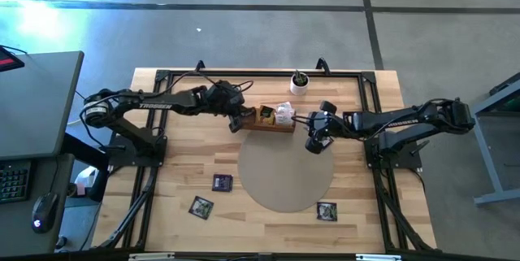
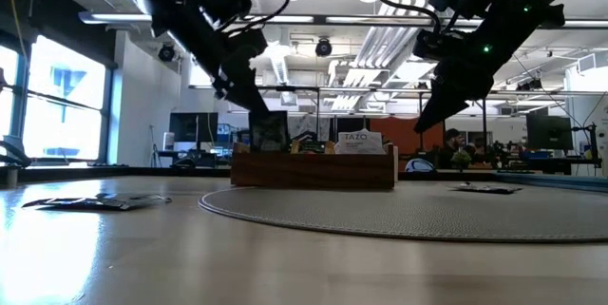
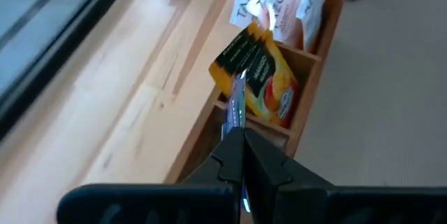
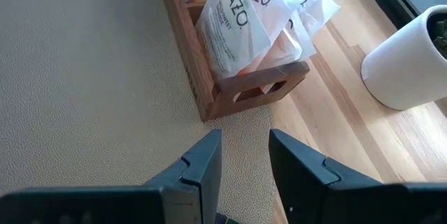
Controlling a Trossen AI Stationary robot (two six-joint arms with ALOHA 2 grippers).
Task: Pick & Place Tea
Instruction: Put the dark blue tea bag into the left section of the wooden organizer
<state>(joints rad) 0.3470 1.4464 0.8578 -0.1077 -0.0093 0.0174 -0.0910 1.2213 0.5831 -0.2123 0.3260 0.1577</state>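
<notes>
A wooden table carries a round grey mat with a wooden box at its far edge. My left claw is pinched shut on a dark tea sachet, held on edge right over the box's near slot, beside the orange sachets. My right claw hangs spread and empty over the mat, just off the box's other end. Three sachets lie flat near the front edge, one closest to my right arm.

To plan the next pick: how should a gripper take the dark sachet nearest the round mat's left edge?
The dark sachet lies flat on the table, so probably come straight down from above and pinch across two opposite edges.
</notes>
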